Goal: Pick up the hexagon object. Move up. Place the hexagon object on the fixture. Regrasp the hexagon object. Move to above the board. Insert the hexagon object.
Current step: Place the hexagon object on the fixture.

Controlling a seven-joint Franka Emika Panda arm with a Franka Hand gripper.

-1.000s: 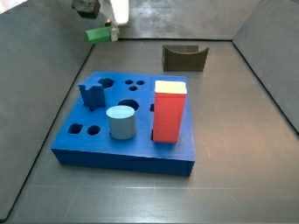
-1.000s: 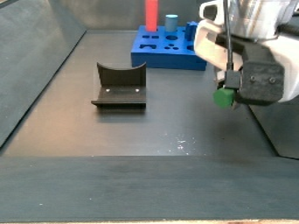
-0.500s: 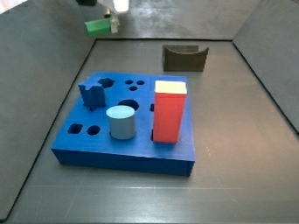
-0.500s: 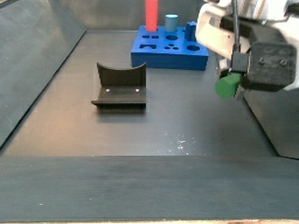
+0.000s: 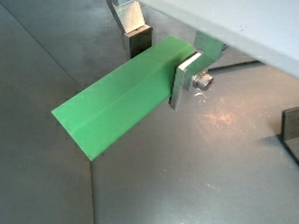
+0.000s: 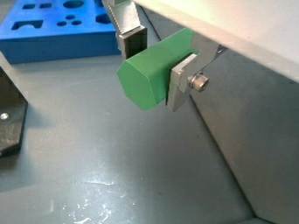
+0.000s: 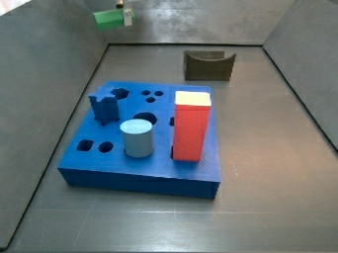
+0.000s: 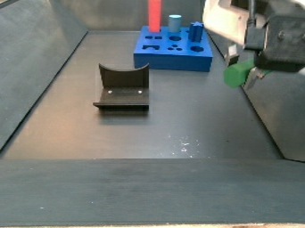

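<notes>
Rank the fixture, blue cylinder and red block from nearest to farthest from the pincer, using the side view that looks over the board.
The pincer holds the hexagon high at the far left.
1. Fixture, far side, right of the pincer.
2. Blue cylinder, on the board, toward the camera.
3. Red block, beside the cylinder; nearly level with it.

The hexagon object (image 5: 117, 109), a bright green short bar, is hanging clear above the floor, clamped between the silver fingers of the gripper (image 5: 162, 54) near one end. The fixture (image 7: 209, 65), a dark brown notched block, is sitting on the floor well apart from it. The board (image 7: 117, 159), flat and blue, is lying beyond the fixture in a side view (image 8: 179, 59).
</notes>
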